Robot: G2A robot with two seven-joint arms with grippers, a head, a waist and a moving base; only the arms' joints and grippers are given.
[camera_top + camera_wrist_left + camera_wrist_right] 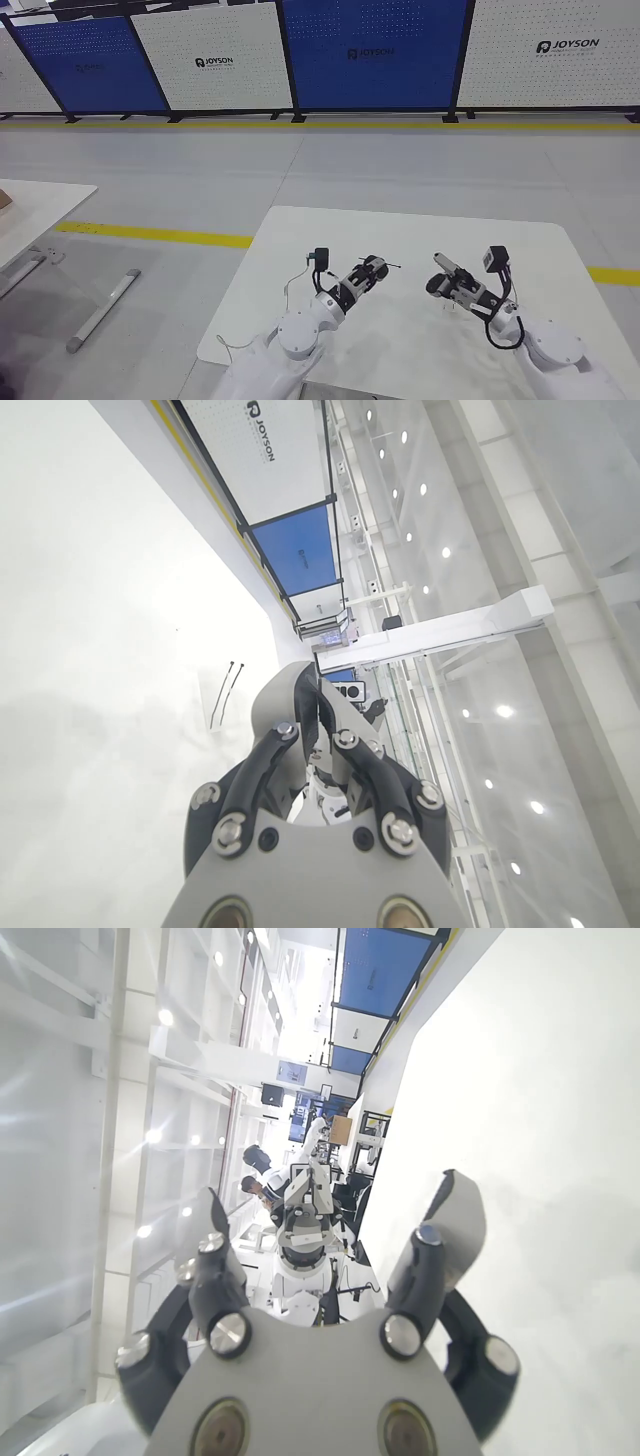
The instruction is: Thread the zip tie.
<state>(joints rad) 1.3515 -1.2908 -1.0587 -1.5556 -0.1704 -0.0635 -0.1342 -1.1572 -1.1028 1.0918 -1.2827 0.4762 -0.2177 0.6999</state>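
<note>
White table (420, 230), rounded corners, spanning the top view from centre down to 6 o'clock.
Two thin black zip ties (227, 695) lie flat on its surface, side by side and nearly parallel, heads at the same end. The table's far edge faces 12 o'clock.

A factory-like robot lab: pegboard partitions (375, 50), yellow floor line (150, 234), white table (400, 230).
</note>
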